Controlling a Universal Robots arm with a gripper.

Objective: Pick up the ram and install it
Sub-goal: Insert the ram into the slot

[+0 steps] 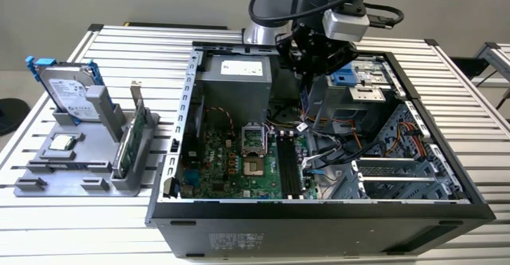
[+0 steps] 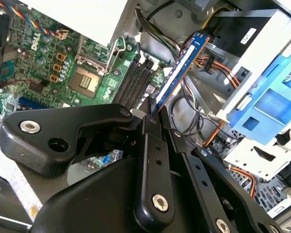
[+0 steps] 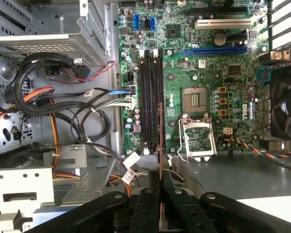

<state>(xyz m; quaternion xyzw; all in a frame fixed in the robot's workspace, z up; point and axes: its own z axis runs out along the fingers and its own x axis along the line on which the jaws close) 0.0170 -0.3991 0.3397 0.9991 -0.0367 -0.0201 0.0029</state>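
The ram (image 2: 177, 73) is a thin, stiff blue-edged stick, seen edge-on in the first wrist view (image 3: 160, 141), held by one end between the closed fingers of the gripper (image 2: 150, 112) and suspended above the motherboard (image 3: 203, 63) inside the open computer case (image 1: 171, 157). It hangs over the bank of memory slots (image 3: 150, 97), apart from them and not yet seated. The module is judged light, rigid and fragile; hold belongs on its flat faces near one end, clear of the contact edge. One ram stick is visible, and one gripper. The slots appear to number four, all empty. On the desk (image 1: 128, 44), at the exterior view's left, a grey fixture (image 1: 80, 175) carries one hard drive (image 1: 68, 92) with blue rails and one upright green expansion card (image 1: 135, 136).
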